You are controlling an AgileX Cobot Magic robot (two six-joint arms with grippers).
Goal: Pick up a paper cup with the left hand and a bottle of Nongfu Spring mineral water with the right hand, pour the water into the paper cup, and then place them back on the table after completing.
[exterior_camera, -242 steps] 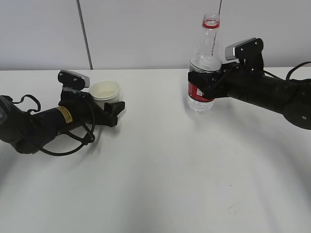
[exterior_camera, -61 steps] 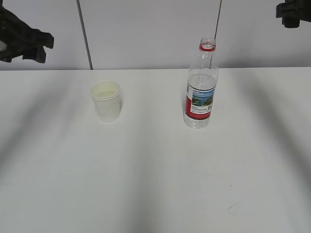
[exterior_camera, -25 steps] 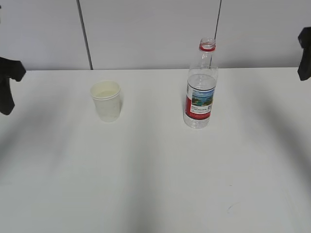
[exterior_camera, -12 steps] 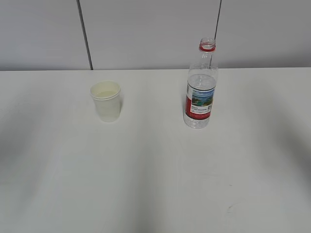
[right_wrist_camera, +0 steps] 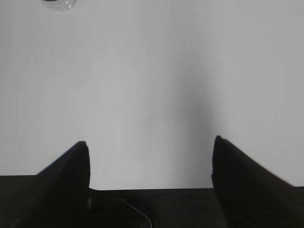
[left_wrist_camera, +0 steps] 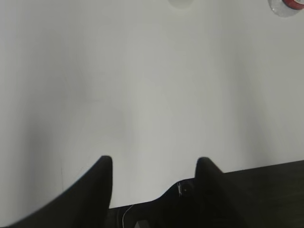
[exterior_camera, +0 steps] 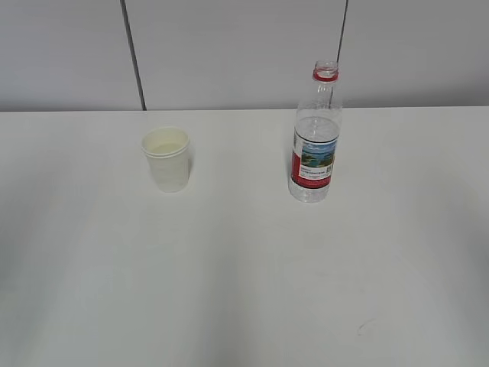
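1. The paper cup (exterior_camera: 166, 158) stands upright left of centre in the exterior view, on the white table (exterior_camera: 244, 290), with nothing touching it. Its inside looks pale; whether there is water in it cannot be told from this angle.

2. The bottle (exterior_camera: 314, 134) stands upright right of centre, well apart from the cup. It has no cap, only a red ring at the neck, and clear water (exterior_camera: 316, 126) shows in the body above the red and blue label.

3. Neither arm appears in the exterior view. In the left wrist view the left hand (left_wrist_camera: 154, 164) shows two dark fingers spread apart at the bottom of the frame, holding nothing, above bare table. A sliver of the cup sits at the top edge and the bottle's base and red lower label at the upper right corner.

4. In the right wrist view the right hand (right_wrist_camera: 150, 147) has its claw wide, empty, with only the bottle's clear base at the upper left corner.

5. Judged from how things lie, both items are set down and released.

6. Risks from here: the bottle is open, tall and narrow, so a sweeping arm could tip it and spill water. The light cup would slide or topple at a slight knock.
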